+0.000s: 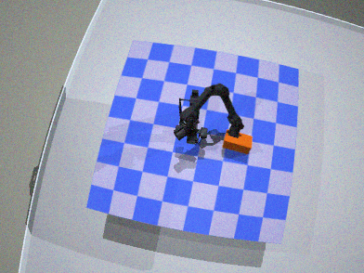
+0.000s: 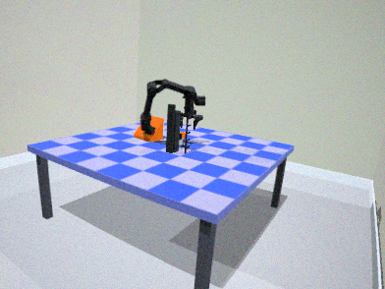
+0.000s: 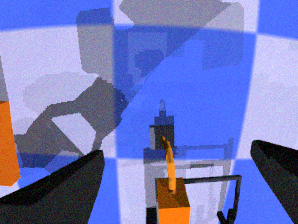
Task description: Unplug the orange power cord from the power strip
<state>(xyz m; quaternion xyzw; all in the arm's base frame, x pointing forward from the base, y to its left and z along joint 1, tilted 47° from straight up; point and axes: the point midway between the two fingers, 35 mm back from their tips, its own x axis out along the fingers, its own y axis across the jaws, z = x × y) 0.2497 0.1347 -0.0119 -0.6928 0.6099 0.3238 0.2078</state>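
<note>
The orange plug (image 3: 173, 209) (image 2: 182, 135) shows at the bottom of the wrist view, with its orange cord (image 3: 171, 165) curving up to a small dark block. My gripper (image 3: 178, 152) (image 2: 189, 119) is wide open, with nothing held. The fingers stand well apart on either side of the cord and plug in the wrist view; in the exterior view they are above the plug. A tall dark upright block (image 2: 171, 129) beside the plug looks like the power strip. Whether the plug touches it is hidden.
A thin black wire frame (image 3: 212, 179) (image 2: 187, 132) stands close beside the plug. A big orange box (image 1: 238, 143) (image 2: 156, 129) is at the arm's base. The small dark block (image 3: 162, 136) is at the cord's far end. Everything is on a blue and white checkered table (image 1: 195, 192) (image 2: 123, 169).
</note>
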